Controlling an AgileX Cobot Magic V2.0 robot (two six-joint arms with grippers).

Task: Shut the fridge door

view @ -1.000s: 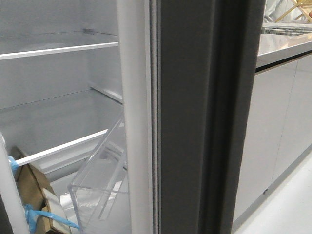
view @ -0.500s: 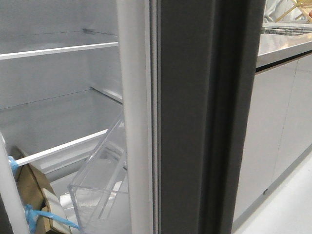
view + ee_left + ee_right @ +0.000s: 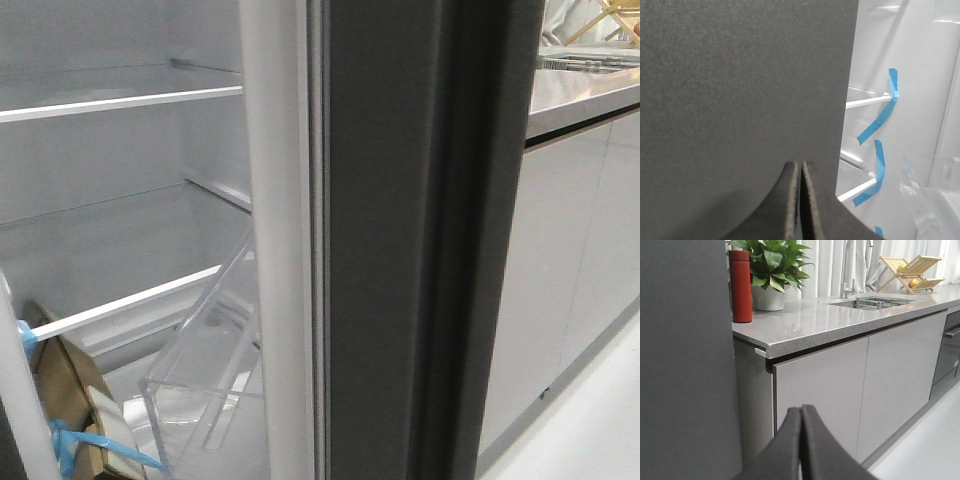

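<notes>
Meanwhile, we face the fridge door (image 3: 400, 250) edge-on, ajar beside the lit shelves (image 3: 120, 100); our left gripper (image 3: 800, 200), fingers pressed together, hovers near a dark panel, our right gripper (image 3: 801, 440) likewise closed, empty; next, we judge, a steady push

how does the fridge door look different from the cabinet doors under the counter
The fridge door is matte dark grey; the cabinet doors are glossy light grey. The fridge door stands open, with its thick edge, gasket and a clear bin in view, while the cabinet doors sit shut and flush. The fridge door runs past the top and bottom of the front view; the cabinet doors stop under the countertop. Both are flat, plain panels.
</notes>
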